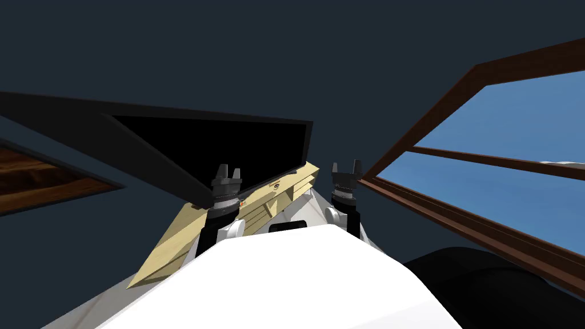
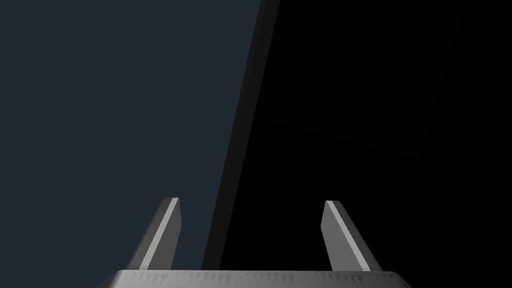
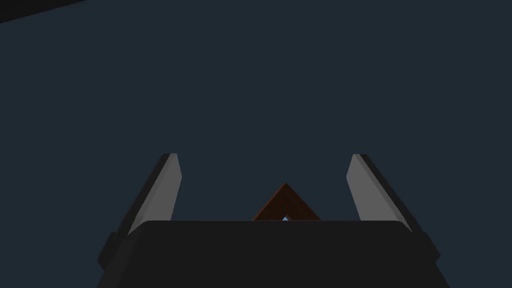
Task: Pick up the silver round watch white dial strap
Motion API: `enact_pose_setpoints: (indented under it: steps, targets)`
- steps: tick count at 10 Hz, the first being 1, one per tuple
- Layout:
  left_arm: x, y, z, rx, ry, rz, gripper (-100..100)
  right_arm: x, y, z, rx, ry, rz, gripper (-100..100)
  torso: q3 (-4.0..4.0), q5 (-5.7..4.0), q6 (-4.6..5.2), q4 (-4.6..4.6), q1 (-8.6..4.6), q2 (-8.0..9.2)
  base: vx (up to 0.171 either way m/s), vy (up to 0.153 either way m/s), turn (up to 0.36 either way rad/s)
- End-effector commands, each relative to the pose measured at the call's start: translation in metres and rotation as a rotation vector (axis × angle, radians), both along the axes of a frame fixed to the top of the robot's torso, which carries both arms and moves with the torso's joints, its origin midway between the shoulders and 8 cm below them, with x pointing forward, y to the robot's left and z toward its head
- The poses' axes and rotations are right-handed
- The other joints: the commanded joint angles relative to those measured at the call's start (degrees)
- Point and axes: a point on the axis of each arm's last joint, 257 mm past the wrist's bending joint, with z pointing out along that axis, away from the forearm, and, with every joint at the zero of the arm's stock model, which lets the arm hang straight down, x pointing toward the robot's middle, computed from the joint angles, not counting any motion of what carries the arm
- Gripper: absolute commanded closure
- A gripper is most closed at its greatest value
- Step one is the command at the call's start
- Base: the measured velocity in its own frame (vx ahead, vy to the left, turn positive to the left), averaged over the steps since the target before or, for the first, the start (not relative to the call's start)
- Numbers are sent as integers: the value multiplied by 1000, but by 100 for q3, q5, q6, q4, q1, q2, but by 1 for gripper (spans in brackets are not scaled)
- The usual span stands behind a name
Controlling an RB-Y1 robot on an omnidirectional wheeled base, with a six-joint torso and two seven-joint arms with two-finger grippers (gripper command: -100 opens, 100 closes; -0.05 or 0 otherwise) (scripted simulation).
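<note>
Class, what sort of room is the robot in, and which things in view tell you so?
Probably a living room: a large black flat screen stands on a light wooden cabinet against a dark blue-grey wall, beside a brown-framed window showing blue sky.

1. The dark, ribbed left forearm (image 1: 224,200) rises up and forward, tilted slightly toward the robot's right.
2. At its end, the dark, box-bodied left gripper (image 1: 228,169) points away from the body, its two thin, light grey jaws standing wide apart.
3. The dark, ribbed right forearm (image 1: 345,197) stands beside it, well apart and at about the same height.
4. The dark, box-bodied right gripper (image 1: 347,165) likewise has its light grey jaws spread wide.
</note>
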Motion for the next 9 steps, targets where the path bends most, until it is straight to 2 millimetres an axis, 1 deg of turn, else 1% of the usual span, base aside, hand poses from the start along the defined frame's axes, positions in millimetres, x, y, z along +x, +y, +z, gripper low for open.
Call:
enact_pose_setpoints:
  steps: [1,2,4,6,8,9]
  targets:
    - [3,-1,-17,37,47,-9,-100,0,0,0,0,0,0,0,0,0,0,0,0,0,4,5,-157]
    - [4,-1,-28,53,76,-12,-100,0,0,0,0,0,0,0,0,1,2,0,3,0,4,16,-173]
    - [7,2,-57,84,149,-11,-100,0,0,0,0,0,0,0,-1,2,1,-1,9,-1,7,20,-163]
    - [7,8,-94,109,241,-2,-100,0,0,0,0,0,0,0,-1,2,1,-1,8,-2,15,13,-210]
    - [2,17,-135,134,340,14,-100,0,0,0,0,0,0,0,-4,2,1,-2,6,-7,29,9,-257]
    - [2,18,-139,133,348,15,-100,0,0,0,0,0,0,0,-6,1,1,-2,6,-10,23,8,-71]
